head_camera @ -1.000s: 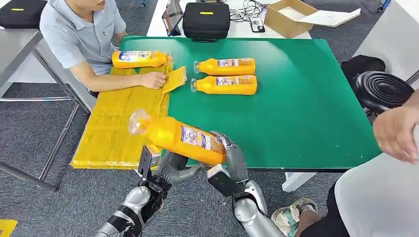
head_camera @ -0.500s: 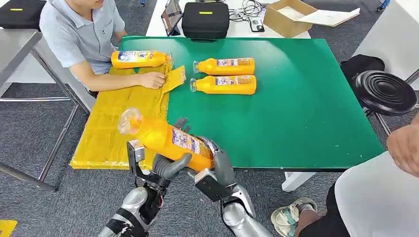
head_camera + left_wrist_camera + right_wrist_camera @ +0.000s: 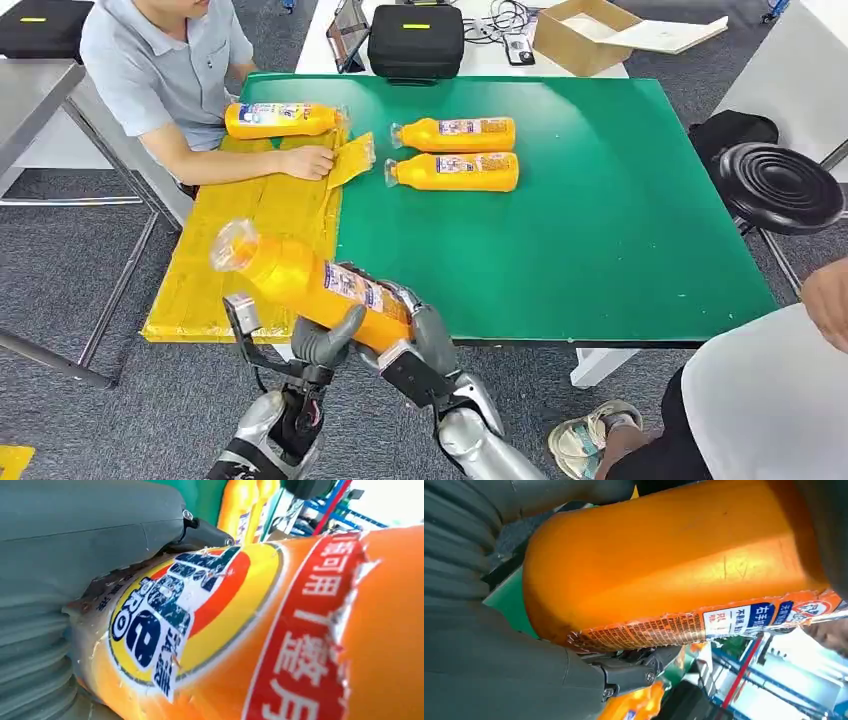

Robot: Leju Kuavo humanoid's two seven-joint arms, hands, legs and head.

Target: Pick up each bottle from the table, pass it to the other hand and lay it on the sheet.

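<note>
Bottle (image 3: 305, 282) base hidden by right hand (image 3: 418, 340)

Counted four orange bottles:
- One, the held bottle (image 3: 310, 280), gripped between the left hand (image 3: 320, 345) and the right hand (image 3: 420, 335).
- One, the sheet bottle (image 3: 282, 120), far ahead of the left hand.
- Two, the nearer table bottle (image 3: 455, 171) and the farther table bottle (image 3: 455, 133), ahead of the right hand, lying side by side.

Counted two robot hands.

Counted one yellow sheet (image 3: 235, 250) ahead of the left hand, and one green table (image 3: 600, 200) ahead of the right hand.

Counted, beyond the table:
- One black case (image 3: 416, 40).
- One cardboard box (image 3: 575, 40).

Counted one black stool (image 3: 780, 187), well to the right of the right hand.

Counted two people: the seated person (image 3: 160, 70) and the near person (image 3: 770, 400).
</note>
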